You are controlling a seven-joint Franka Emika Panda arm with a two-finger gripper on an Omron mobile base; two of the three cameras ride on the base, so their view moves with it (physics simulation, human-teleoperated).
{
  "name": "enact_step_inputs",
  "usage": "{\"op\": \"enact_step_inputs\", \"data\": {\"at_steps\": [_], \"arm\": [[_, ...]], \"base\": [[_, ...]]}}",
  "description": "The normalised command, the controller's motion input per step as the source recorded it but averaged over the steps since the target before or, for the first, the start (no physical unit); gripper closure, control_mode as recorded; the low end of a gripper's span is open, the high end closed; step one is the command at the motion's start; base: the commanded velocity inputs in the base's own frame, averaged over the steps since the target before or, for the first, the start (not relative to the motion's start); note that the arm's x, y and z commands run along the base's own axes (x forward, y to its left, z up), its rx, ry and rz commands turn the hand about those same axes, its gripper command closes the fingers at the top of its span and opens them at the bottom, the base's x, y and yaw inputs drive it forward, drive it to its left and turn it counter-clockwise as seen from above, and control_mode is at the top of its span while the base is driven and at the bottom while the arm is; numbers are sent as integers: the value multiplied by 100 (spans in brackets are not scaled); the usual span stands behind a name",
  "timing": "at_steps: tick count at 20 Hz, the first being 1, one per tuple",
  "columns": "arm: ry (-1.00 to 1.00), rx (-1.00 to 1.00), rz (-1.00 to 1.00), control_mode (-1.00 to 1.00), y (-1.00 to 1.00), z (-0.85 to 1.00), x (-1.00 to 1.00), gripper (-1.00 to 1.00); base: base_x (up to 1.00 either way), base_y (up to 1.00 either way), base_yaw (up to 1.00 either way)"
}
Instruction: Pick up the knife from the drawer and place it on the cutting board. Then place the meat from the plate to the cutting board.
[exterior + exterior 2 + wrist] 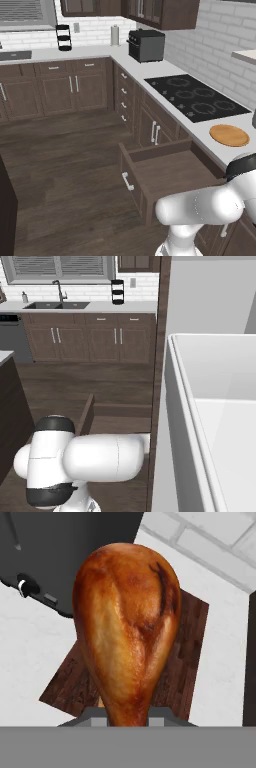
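Glossy reddish-brown skin fills my hand view: the meat (127, 627), a chicken drumstick, hangs in front of me with its fat end away and its thin bone end down between my jaws. They stand narrow, closed on that bone end. Beyond the drumstick lies the cutting board (175, 657), a dark wooden slab on the white counter (30, 652), with a black appliance (65, 547) just behind it. So the meat is in the air over the board, off the plate (229, 135), which sits bare on the counter beside the cooktop (197, 97) in the left base view. The drawer (165, 177) stands pulled out below that counter.

I judge the drumstick light and fairly stiff, holding its shape with no sag. The shiny skin looks slippery, and the rounded, tapering form means a pinch on the thick end could squeeze it out sideways. The narrow shank is the better hold: slim enough to close on firmly, with the bulb above acting as a stop. The weight sits far from my grip, so a quick swing could twist it. It isn't fragile; a short drop onto the wood should do it no harm.

I can't make out the knife on the board from here.
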Motion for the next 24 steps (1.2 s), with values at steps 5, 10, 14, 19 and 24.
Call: {"op": "enact_step_inputs", "data": {"at_steps": [5, 10, 14, 19, 24], "arm": [[14, 4, -12, -100, -31, -9, -61, 100], [0, 7, -10, -100, -20, -5, -19, 100], [7, 1, -10, -100, -8, -37, -8, 100], [2, 0, -7, -100, 0, -55, 2, 100], [-1, 1, -1, -100, -15, -33, 6, -100]], "base": [[0, 0, 0], [0, 0, 0], [0, 0, 0], [0, 0, 0], [0, 0, 0]]}}
